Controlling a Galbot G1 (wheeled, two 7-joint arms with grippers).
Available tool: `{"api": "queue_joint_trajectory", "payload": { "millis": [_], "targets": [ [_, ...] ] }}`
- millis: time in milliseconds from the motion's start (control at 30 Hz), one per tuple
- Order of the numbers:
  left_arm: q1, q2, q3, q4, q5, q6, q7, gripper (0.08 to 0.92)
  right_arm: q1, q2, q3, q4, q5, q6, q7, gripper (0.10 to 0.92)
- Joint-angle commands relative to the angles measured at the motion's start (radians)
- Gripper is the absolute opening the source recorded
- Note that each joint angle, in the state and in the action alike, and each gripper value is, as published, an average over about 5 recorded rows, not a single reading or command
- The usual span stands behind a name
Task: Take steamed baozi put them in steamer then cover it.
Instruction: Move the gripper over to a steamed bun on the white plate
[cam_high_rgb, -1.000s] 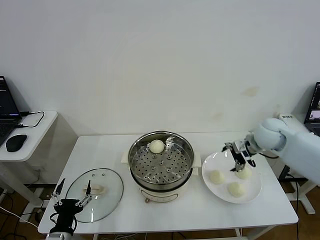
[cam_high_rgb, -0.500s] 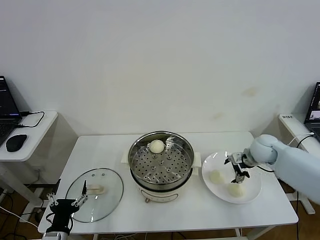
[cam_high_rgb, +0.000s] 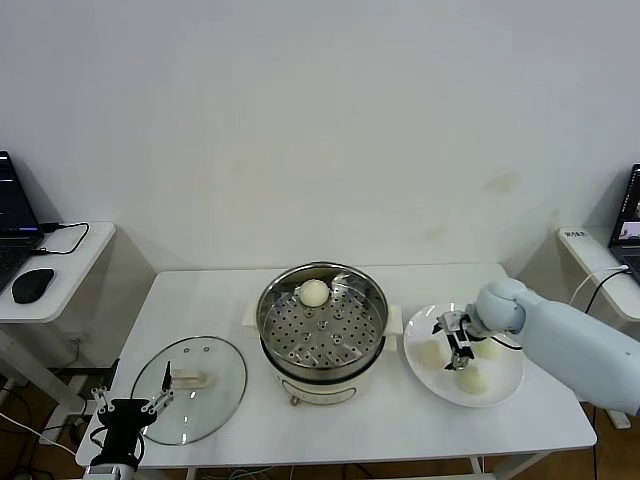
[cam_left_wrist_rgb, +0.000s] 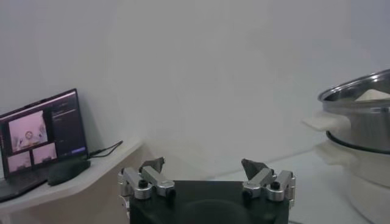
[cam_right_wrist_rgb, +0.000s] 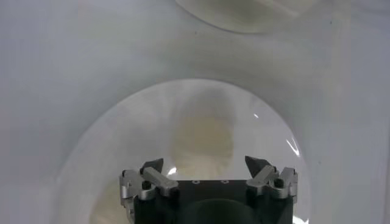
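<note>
— What stands around the right tool (cam_high_rgb: 455, 338)?
— Three baozi (cam_high_rgb: 432, 352) crowd the plate (cam_high_rgb: 505, 388) beneath its spread fingers; the steamer (cam_high_rgb: 322, 322) wall rises just beside, toward the left arm.
— And the left tool (cam_high_rgb: 127, 408)?
— Open at the table (cam_high_rgb: 400, 425) edge, the cover (cam_high_rgb: 190, 375) lying flat just ahead.

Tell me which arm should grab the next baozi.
Right. The right gripper hangs open over the plate, above a baozi. The left gripper waits open by the glass lid.
</note>
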Motion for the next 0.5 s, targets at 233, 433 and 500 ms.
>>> {"api": "queue_joint_trajectory", "payload": {
  "millis": [233, 433, 500],
  "targets": [
    [0.000, -0.002, -0.001, -0.003, 0.000, -0.001, -0.001, 0.823, -0.008, 0.030, -0.001, -0.023, -0.008, -0.012, -0.013, 0.684],
    [-0.001, -0.001, 0.000, -0.004, 0.000, 0.000, -0.001, 0.823, 0.000, 0.026, -0.007, -0.021, -0.006, -0.011, -0.025, 0.596],
    [-0.002, -0.001, -0.001, -0.007, -0.001, 0.001, -0.001, 0.823, 0.010, 0.021, -0.011, -0.016, 0.000, -0.012, -0.030, 0.579]
  ]
}}
